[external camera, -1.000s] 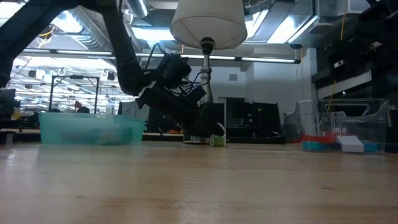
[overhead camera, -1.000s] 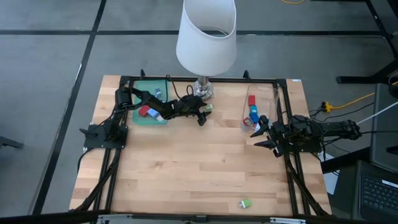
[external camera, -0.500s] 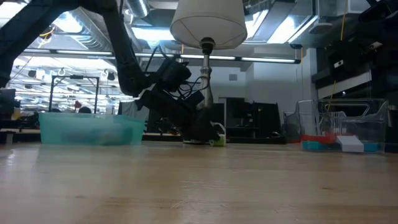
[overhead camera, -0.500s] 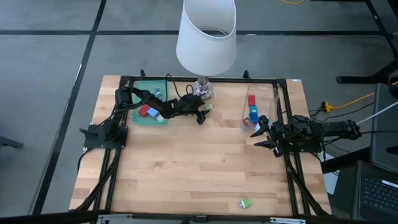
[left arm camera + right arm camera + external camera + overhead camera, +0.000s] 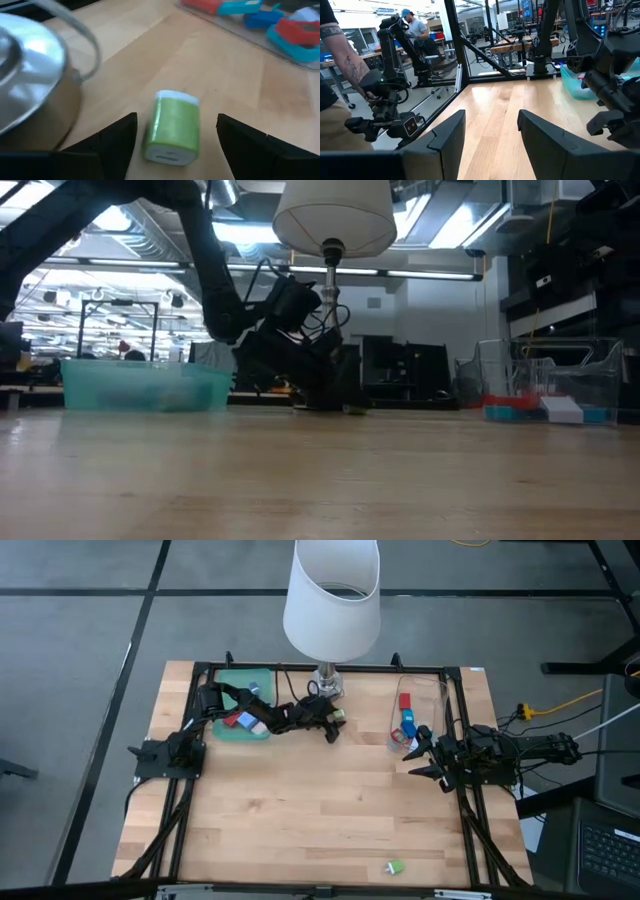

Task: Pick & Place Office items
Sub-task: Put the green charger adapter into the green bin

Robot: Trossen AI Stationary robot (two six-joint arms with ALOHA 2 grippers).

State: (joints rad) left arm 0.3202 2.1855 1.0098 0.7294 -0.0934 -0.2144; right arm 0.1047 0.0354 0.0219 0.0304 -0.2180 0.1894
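Note:
A small green piece with a white end (image 5: pixel 171 131) lies on the table beside the lamp's metal base (image 5: pixel 30 90). My left gripper (image 5: pixel 176 119) is open and low over the table, with one finger on either side of this piece and a gap to each. In the high view, the left gripper (image 5: pixel 331 727) is just near of the piece (image 5: pixel 338 714). More red and blue pieces lie in the green tray (image 5: pixel 240 680) and in the clear bin (image 5: pixel 417 690). Another green piece (image 5: pixel 394 866) lies by the table's near edge. My right gripper (image 5: pixel 420 755) waits open beside the clear bin.
The lamp with its white shade (image 5: pixel 332 595) stands at the table's far middle, its base close to my left gripper. The right wrist view shows a person (image 5: pixel 337 75) beyond the table's edge. Bare wood (image 5: pixel 320 810) fills the middle and near part.
My left gripper has moved slightly toward the table's right and down, closing in on the green piece by the lamp base; in the low view it now stands in front of that piece. The piece itself has not moved.

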